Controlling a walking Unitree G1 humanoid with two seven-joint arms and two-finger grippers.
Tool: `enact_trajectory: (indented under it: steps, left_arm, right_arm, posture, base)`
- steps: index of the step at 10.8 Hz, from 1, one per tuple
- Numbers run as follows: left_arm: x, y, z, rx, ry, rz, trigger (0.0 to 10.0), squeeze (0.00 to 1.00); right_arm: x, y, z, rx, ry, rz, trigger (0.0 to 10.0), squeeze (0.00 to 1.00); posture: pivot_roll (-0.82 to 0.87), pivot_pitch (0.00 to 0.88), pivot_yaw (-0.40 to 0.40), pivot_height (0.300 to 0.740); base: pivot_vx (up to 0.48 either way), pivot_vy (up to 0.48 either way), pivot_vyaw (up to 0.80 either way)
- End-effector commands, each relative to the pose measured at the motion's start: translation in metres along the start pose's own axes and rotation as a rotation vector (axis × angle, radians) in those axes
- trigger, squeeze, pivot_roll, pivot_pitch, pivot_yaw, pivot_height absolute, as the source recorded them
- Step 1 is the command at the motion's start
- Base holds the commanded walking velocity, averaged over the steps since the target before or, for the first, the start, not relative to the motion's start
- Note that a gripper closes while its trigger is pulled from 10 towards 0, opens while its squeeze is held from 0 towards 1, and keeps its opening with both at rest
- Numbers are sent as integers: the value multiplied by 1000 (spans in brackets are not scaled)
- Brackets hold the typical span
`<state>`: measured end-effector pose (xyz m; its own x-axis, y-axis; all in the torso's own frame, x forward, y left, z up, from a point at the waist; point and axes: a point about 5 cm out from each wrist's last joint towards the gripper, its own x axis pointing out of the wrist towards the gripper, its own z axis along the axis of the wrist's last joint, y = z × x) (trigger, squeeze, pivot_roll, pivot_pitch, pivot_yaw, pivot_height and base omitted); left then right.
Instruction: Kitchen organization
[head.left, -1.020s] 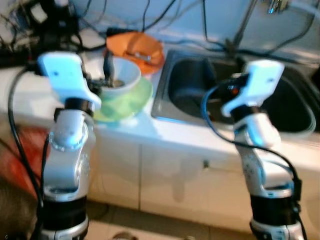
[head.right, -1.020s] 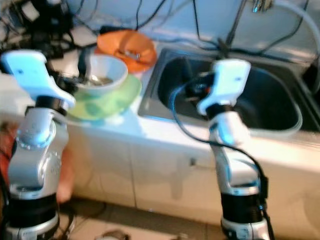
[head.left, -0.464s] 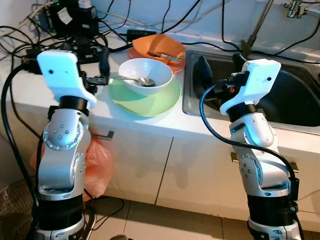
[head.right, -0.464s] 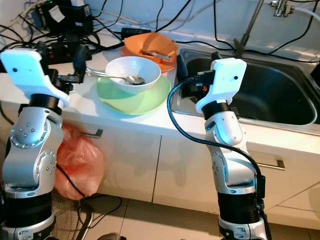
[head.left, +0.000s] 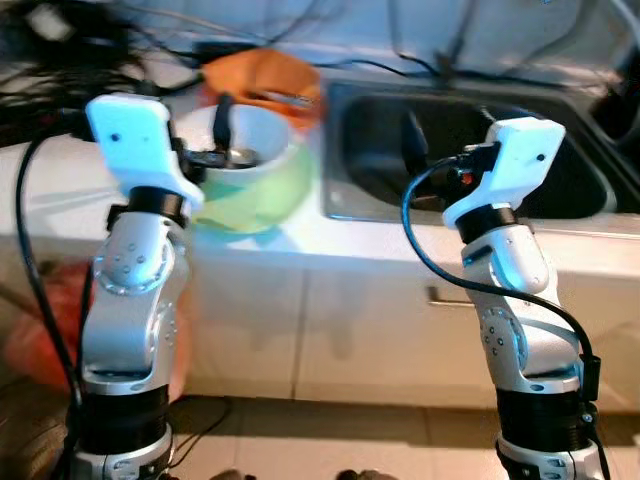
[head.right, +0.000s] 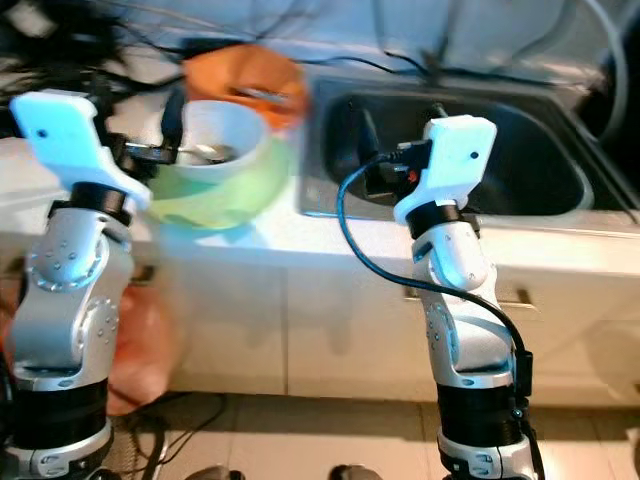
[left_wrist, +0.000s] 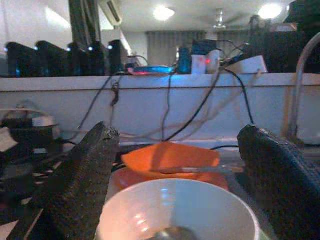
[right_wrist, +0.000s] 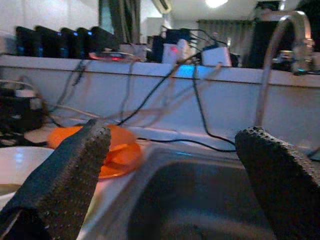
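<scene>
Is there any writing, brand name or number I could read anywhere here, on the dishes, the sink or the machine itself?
None can be read.
The white bowl, orange dish and green plate carry no print.
The sink shows no label.
The devices on the ledge are too small and blurred to read.
Left claw and right claw: plain black fingers, no marks.

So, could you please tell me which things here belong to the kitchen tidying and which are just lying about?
Belongs to the job:
white bowl with a spoon
green plate
orange bowl
sink

Just lying about:
cables on the counter
orange bag by the cupboard
</scene>
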<state>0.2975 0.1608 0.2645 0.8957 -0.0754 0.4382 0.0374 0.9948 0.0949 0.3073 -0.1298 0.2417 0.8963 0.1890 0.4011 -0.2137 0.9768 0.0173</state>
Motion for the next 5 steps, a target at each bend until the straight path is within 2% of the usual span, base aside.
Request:
enact_trajectory:
  steps: [1, 3, 5]
  left_arm:
    - [0, 0, 3, 1, -15, -11, 10000, 0]
    - [1, -1, 5, 11, -25, -18, 10000, 0]
    - [2, -2, 4, 25, -23, -26, 10000, 0]
  right_arm:
    - [0, -1, 2, -7, -5, -6, 10000, 0]
    - [1, -1, 2, -13, -9, -3, 10000, 0]
    - [2, 1, 3, -18, -14, 1, 10000, 0]
  posture:
    - [57, 71, -68, 740]
    - [57, 71, -70, 740]
    - [57, 71, -69, 740]
  base:
    - [379, 0, 0]
    - [366, 0, 0]
    - [480, 0, 0]
